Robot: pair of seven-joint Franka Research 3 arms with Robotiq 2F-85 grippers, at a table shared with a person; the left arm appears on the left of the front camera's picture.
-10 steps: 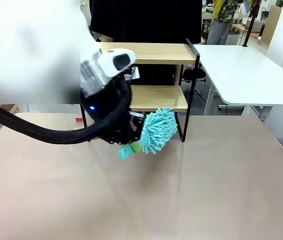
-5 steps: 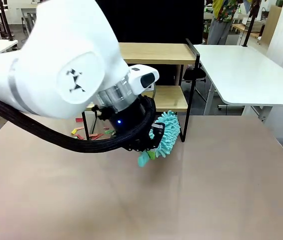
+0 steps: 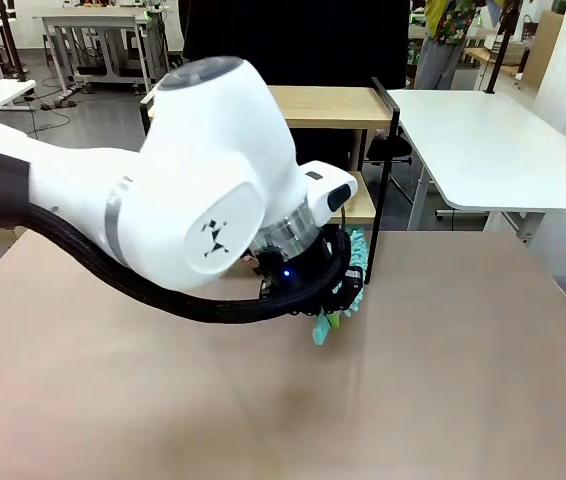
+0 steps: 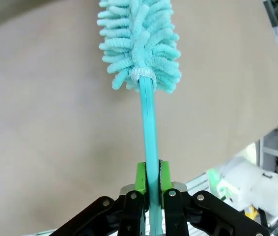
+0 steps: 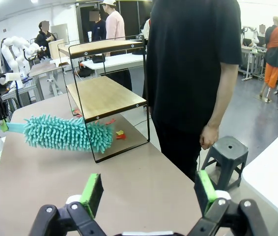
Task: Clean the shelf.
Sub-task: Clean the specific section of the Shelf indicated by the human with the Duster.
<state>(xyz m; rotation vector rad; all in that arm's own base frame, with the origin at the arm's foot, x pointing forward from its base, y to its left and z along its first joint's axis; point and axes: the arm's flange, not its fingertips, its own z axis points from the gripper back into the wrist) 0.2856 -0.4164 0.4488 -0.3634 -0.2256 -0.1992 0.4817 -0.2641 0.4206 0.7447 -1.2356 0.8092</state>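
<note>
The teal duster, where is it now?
In the right wrist view the duster hangs low over the table at picture left, its fluffy head at the shelf, below the lower board; the left gripper holds its handle.

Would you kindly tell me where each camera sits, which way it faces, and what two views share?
Front view: between the arms, facing across the table toward the person; the left arm crosses before the shelf.
Left wrist view: on the left wrist, facing the table; the left gripper is shut on the duster.
Right wrist view: on the right wrist, facing shelf, duster and person; the open right gripper shows below.
Shared: front and right wrist views both show shelf and person.
</note>
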